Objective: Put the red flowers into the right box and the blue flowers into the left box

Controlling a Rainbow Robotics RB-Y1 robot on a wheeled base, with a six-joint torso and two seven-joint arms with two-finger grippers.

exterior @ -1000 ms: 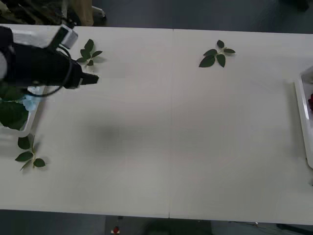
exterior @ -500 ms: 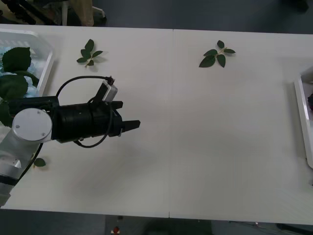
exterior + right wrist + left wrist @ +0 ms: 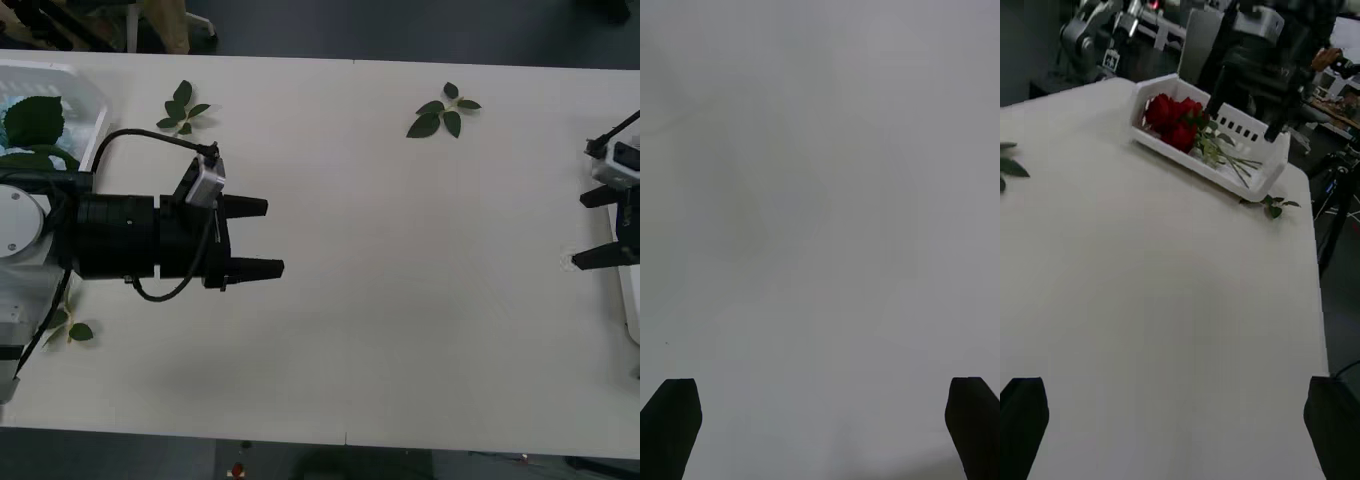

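Left gripper (image 3: pixel 262 238) hovers over the table (image 3: pixel 400 300) left of centre, fingers spread, holding nothing. Right gripper (image 3: pixel 598 227) sits at the right edge above the right box (image 3: pixel 1259 176), also spread and empty. Red flowers (image 3: pixel 1171 120) lie in that box, stems trailing along it. At the far left, blue flowers (image 3: pixel 30 125) rest in the left box (image 3: pixel 92 110). Loose leaf sprigs (image 3: pixel 442 110) lie on the far side.

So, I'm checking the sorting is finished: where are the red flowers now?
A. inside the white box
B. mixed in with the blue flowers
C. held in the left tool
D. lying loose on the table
A: in the left wrist view the red flowers lie inside the white box, stems along its floor.
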